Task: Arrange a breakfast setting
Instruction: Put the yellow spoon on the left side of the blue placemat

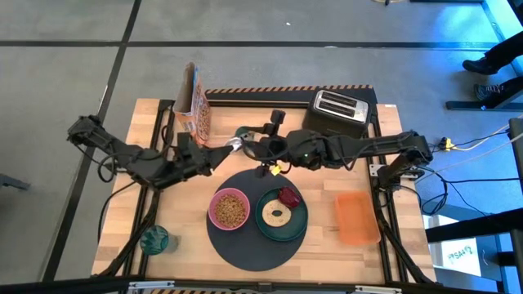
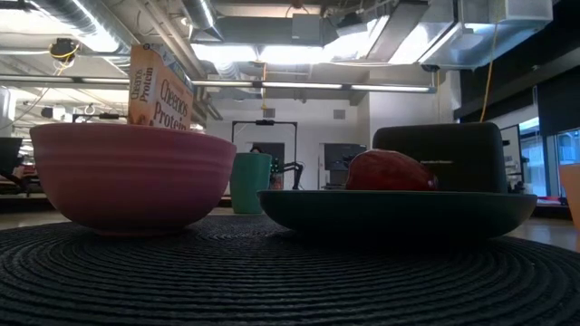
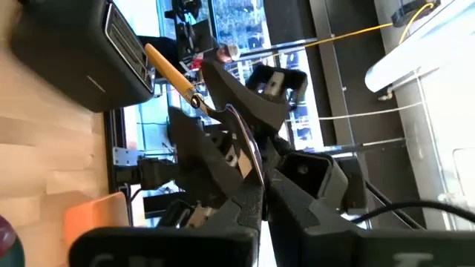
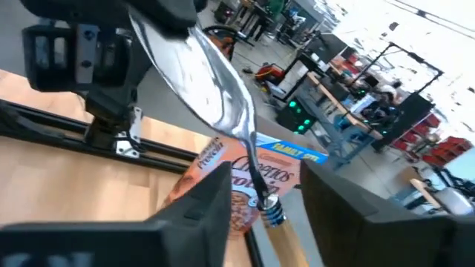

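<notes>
On the round dark-grey mat point(image 1: 249, 237) near the table's front edge, the pink bowl point(image 1: 230, 209) and green plate point(image 1: 281, 216) with bagel point(image 1: 276, 216) and red fruit point(image 1: 289, 196) look set, while the spoon point(image 1: 234, 145) is mid-handover above the table's rear middle, pinched by the left gripper point(image 1: 225, 150), the right gripper point(image 1: 263, 147) half-closed around its handle, and the small cup point(image 1: 243, 132) waits near the rear edge.

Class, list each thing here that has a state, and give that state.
Spoon: in the air, gripped by left gripper.
Right gripper: open around the spoon's handle.
Bowl: upright, holding cereal.
Plate: holding bagel and fruit.
Cup: upright.
Cereal box: standing.
</notes>
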### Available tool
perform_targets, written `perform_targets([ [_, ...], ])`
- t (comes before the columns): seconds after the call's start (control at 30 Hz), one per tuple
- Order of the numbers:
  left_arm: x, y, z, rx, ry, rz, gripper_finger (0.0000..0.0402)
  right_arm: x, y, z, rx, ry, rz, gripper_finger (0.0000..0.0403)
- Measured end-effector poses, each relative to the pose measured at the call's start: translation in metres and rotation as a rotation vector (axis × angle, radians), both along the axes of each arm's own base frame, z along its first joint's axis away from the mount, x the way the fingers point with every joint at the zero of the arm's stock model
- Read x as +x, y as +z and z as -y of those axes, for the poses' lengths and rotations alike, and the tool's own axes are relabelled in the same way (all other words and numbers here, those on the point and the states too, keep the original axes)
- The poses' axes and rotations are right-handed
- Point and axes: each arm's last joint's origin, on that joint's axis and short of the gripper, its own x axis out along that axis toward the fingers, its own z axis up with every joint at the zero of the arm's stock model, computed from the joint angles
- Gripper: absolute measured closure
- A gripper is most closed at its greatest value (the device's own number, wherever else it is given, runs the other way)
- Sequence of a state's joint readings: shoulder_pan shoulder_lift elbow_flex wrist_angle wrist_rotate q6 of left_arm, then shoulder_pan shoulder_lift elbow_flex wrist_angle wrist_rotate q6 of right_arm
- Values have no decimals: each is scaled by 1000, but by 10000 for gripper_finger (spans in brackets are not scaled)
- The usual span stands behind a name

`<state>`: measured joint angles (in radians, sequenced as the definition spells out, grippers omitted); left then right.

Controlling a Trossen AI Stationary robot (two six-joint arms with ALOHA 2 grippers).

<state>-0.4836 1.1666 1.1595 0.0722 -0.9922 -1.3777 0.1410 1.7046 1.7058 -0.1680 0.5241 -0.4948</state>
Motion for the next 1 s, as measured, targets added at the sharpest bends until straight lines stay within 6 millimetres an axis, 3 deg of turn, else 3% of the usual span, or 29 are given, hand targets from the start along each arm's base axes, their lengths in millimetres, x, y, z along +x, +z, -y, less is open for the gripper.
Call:
perform_targets([
  [0.33,3,0,-6,-5,19,2,394,-2,-2,-10,-45,-31,-30,392],
  [0.63,5,0,-14,55,53,-29,375,-2,-2,-9,-29,-61,-22,399],
  [1.0,6,20,-18,271,-29,46,251,-14,14,-2,143,-94,96,403],
])
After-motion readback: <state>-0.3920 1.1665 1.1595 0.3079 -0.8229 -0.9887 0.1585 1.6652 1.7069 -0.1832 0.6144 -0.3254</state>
